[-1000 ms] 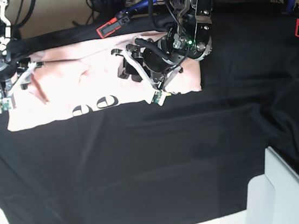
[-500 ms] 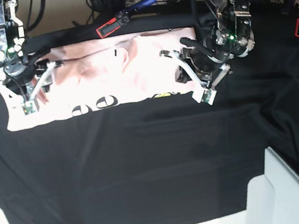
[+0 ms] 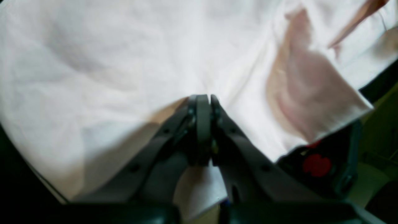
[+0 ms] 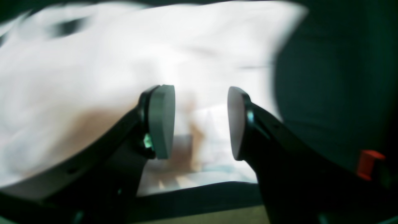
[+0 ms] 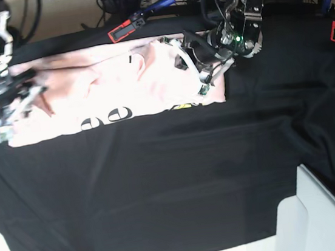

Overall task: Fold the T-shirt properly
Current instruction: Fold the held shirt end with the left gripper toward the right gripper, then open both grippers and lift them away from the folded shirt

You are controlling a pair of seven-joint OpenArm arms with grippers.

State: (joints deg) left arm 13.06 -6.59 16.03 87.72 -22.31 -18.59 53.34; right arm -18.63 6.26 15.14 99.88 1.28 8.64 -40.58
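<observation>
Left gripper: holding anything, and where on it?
Left gripper is shut on the T-shirt, pinching a bunched fold of fabric; which part of the shirt can't be told. Right gripper is open, empty.

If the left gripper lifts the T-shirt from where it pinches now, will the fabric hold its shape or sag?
Likely sag: the T-shirt shows soft wrinkles radiating from the shut left gripper. It probably weighs little, since a fold stands up unsupported. It may drag and bunch on the black cloth rather than slide cleanly.

The T-shirt [image 5: 120, 85] is pale pink, with black letters along its lower edge. Under it lies a black cloth [image 5: 163, 187]. Orange-red clamps [image 5: 120, 31] with black parts hold this cloth.
</observation>
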